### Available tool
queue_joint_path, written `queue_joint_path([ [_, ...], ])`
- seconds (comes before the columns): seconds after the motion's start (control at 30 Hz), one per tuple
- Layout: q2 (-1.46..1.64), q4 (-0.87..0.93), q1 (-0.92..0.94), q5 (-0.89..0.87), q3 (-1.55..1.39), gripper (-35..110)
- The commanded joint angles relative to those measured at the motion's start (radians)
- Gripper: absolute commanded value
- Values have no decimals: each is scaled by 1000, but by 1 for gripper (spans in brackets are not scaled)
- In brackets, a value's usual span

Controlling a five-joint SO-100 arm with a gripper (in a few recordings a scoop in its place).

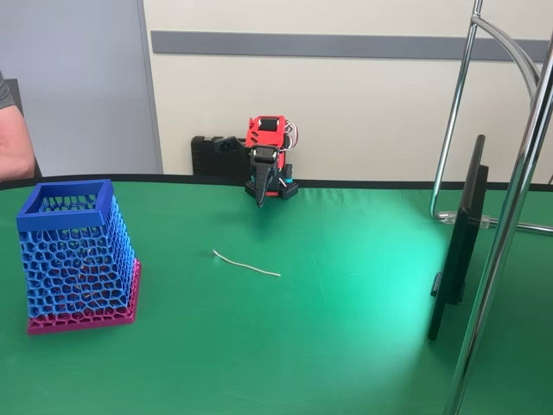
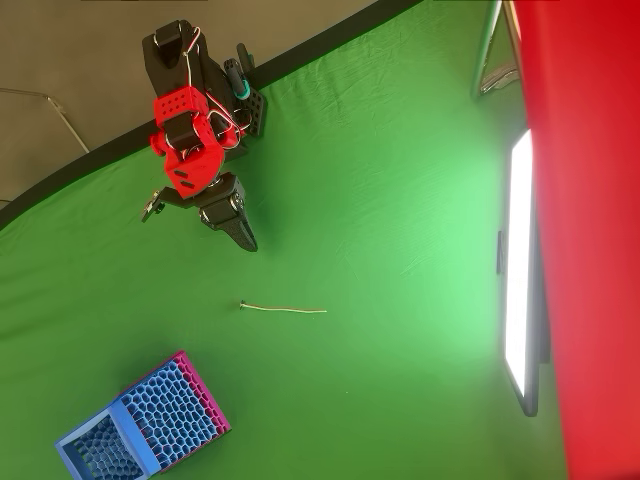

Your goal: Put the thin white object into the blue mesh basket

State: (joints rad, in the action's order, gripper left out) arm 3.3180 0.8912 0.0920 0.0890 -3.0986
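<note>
Strand (image 1: pixel 246 264): lies flat on the green table (image 1: pixel 346 346), middle of the fixed view, touching nothing.
Basket (image 1: pixel 76 255): upright at left edge, well apart from the strand.
Gripper (image 1: pixel 261 197): upper centre, folded, pointing down, fingers together.

In the overhead view the blue mesh basket (image 2: pixel 140 430) is cut by the bottom edge. The claw (image 1: pixel 261 197) looks closed, perhaps; its fingers are too small to tell.
</note>
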Motion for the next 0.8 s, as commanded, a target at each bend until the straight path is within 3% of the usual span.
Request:
queue_joint_path([
  [0.0, 9, -18, -6, 6, 15, 1],
  [0.77, -31, 11, -11, 8, 61, 1],
])
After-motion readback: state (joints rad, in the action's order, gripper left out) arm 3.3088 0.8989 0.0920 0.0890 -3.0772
